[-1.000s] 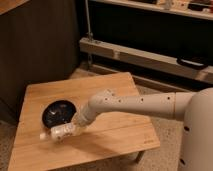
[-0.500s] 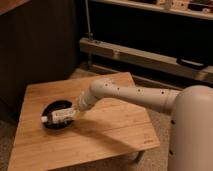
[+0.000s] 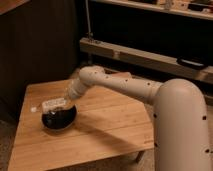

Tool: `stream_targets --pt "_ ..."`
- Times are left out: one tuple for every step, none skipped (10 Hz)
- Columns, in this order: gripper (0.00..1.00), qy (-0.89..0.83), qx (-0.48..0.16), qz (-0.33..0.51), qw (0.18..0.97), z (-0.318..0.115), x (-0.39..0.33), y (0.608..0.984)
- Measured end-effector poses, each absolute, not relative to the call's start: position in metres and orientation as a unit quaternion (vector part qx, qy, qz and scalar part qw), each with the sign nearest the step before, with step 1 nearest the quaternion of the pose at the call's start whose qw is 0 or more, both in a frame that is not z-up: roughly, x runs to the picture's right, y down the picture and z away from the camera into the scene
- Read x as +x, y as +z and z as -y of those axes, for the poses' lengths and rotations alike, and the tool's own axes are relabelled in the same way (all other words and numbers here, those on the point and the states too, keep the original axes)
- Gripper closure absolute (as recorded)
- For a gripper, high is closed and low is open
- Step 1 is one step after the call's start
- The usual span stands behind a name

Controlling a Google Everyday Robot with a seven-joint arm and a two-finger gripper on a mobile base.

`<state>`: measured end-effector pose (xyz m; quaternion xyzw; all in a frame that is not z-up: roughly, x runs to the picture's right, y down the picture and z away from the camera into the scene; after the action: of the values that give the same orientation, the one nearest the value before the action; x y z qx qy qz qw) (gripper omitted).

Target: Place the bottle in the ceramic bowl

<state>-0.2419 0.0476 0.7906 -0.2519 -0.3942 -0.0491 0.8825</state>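
Fingers [image 3: 64,101] clamped on the bottle [image 3: 51,105], sideways just above the ceramic bowl [image 3: 58,118] on the desk [image 3: 110,125]. Carried over, not yet released. Left: lowering in and letting go.

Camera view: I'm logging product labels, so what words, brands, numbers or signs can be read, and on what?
None can be read.
The small clear plastic bottle has a white label, too blurred to read; the gripper holds it over the dark glossy ceramic bowl.
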Motion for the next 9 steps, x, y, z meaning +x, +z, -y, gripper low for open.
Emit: stream_targets --pt "1.00 -0.056 -0.258 0.401 0.877 -0.046 -0.256 0.788" --pt "1.00 -0.058 -0.263 0.405 0.874 -0.046 -0.261 0.789" --pt "1.00 -0.056 -0.271 0.412 0.868 -0.053 -0.265 0.794" --pt "1.00 -0.053 -0.277 0.419 0.863 -0.062 -0.268 0.800" --pt "1.00 -0.050 -0.282 0.424 0.859 -0.072 -0.269 0.807" --pt "1.00 -0.041 -0.291 0.436 0.851 -0.093 -0.270 0.821" --pt "1.00 -0.036 -0.295 0.442 0.847 -0.102 -0.269 0.827" --pt "0.98 -0.034 -0.298 0.446 0.843 -0.109 -0.267 0.830" --pt "0.90 -0.035 -0.301 0.448 0.841 -0.115 -0.268 0.831"
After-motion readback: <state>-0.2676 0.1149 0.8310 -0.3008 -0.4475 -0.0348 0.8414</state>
